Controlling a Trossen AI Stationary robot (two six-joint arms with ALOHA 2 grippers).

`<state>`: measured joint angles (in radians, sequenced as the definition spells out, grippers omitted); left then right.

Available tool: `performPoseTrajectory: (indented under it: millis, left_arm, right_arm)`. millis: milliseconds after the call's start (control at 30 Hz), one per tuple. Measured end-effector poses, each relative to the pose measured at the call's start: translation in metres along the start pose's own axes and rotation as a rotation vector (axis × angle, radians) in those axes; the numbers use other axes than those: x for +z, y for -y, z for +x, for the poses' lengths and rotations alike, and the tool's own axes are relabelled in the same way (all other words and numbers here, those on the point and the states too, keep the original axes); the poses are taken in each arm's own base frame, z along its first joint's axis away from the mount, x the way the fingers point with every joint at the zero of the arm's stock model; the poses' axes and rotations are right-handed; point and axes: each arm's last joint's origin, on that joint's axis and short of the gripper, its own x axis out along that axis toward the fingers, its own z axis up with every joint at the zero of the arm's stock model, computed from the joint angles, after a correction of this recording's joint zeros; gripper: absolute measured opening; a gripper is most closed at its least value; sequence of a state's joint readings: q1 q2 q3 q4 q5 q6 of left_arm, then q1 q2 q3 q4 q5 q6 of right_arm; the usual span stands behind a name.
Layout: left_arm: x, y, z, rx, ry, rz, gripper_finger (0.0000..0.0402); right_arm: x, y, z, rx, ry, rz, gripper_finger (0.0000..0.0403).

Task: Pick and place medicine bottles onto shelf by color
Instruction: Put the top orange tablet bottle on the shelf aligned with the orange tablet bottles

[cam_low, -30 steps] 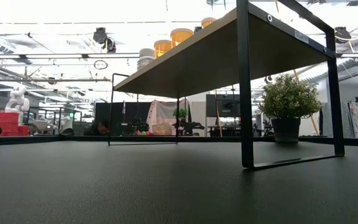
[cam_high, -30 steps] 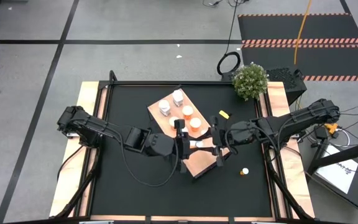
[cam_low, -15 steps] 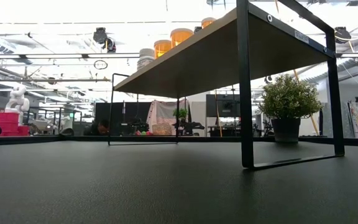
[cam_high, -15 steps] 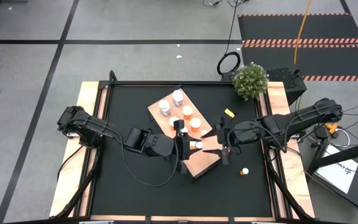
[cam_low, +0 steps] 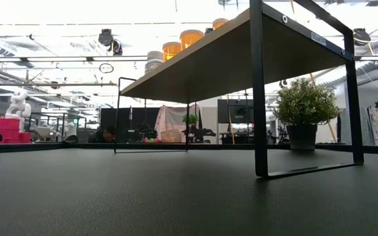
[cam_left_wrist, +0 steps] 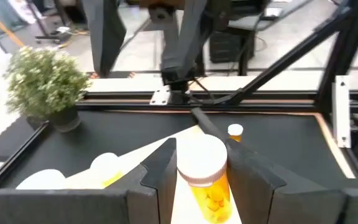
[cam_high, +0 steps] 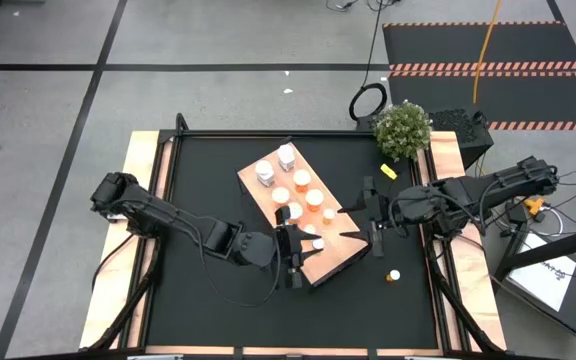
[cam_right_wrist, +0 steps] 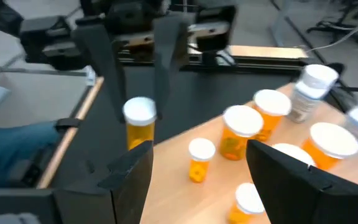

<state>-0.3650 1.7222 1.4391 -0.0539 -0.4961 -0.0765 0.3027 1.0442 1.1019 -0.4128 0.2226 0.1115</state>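
Left gripper (cam_high: pixel 297 258) is over the near end of the shelf (cam_high: pixel 333 262), fingers clamped on an orange bottle (cam_left_wrist: pixel 202 176), while the right gripper (cam_high: pixel 372 222) sits spread wide, holding nothing, just off the shelf's right edge.

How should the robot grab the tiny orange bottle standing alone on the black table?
Grip the small white-capped orange bottle around its round sides from straight above. It appears upright on the tabletop, nothing beside it, so the nearby right gripper has room.
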Motion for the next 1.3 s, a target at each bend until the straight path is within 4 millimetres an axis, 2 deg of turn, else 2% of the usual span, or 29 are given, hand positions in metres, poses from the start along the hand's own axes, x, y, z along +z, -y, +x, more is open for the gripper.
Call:
performPoseTrajectory:
  millis: [200, 333, 600, 900, 1300]
  left_arm:
    - [-0.022, 0.009, 0.001, 0.006, 0.052, -0.011, 0.0127]
    - [-0.041, 0.008, 0.004, 0.036, 0.062, 0.01, 0.0127]
    - [-0.06, 0.008, 0.008, 0.031, 0.094, 0.058, 0.0127]
    - [-0.071, 0.003, 0.024, 0.058, 0.076, 0.073, 0.0127]
    - [-0.076, 0.001, 0.029, 0.066, 0.05, 0.113, 0.0127]
  right_arm:
    - [-0.001, 0.001, -0.001, -0.017, -0.012, -0.023, 0.0254]
    - [-0.001, 0.001, -0.001, -0.017, -0.005, -0.028, 0.0254]
    - [0.0, 0.001, -0.002, -0.016, 0.006, -0.044, 0.0254]
    - [0.001, 0.001, -0.002, -0.015, 0.012, -0.042, 0.0254]
    - [0.001, 0.001, -0.002, -0.012, 0.012, -0.042, 0.0254]
